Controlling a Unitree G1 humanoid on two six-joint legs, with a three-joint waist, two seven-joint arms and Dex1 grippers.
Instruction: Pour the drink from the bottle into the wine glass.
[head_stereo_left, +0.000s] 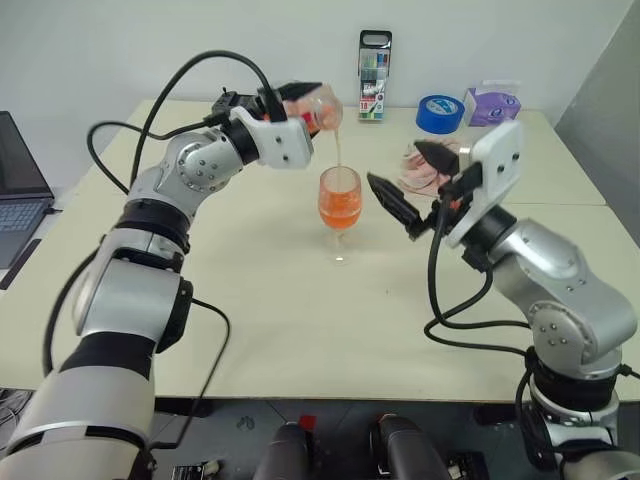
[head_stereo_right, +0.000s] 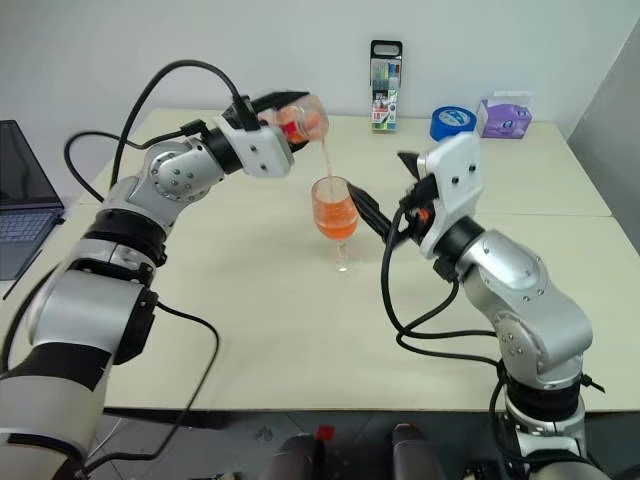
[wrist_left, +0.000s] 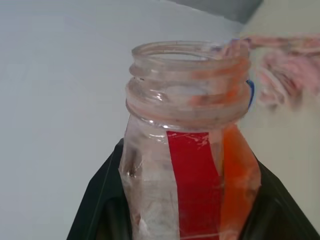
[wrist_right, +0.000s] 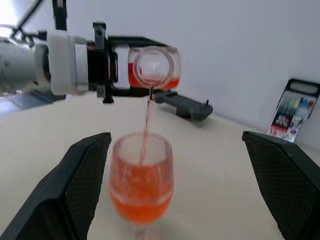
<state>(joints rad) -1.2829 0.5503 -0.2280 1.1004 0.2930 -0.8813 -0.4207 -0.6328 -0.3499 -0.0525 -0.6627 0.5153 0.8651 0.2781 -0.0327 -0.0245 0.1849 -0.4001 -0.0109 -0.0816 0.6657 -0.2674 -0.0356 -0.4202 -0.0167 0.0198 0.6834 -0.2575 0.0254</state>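
Right wrist view showed the pour under way: a thin stream of the drink (wrist_right: 146, 117) fell from the mouth of the bottle (wrist_right: 153, 67) into the wine glass (wrist_right: 142, 182), whose bowl stood a good part full of orange liquid. A shallow red pool remained along the low side of the tipped bottle, so I judged the task mostly done, with the last of the drink to run out and the bottle then to be righted and set down.

The bottle was uncapped and tilted roughly level, its mouth directly above the rim of the glass but not touching it. The left gripper (head_stereo_left: 300, 108) held it, jaws closed on the labelled body. The glass stood upright on its foot near the middle of the desk (head_stereo_left: 260, 320), well away from every edge.

The right gripper (head_stereo_left: 405, 190) hung just beside the glass on its right, jaws spread wide and holding nothing, one finger (head_stereo_left: 392, 205) pointing toward the bowl but apart from it. I judged this the closest hazard: a small drift inward could strike the bowl.

Further back lay a pink cloth (head_stereo_left: 425, 170), a roll of blue tape (head_stereo_left: 439, 111), a purple tissue pack (head_stereo_left: 491, 104) and a black-topped marker case (head_stereo_left: 375, 77), all well apart from the glass. A laptop (head_stereo_left: 18, 190) sat off the left edge. Bare desk in front of the glass and to its left left ample room for setting the bottle down.
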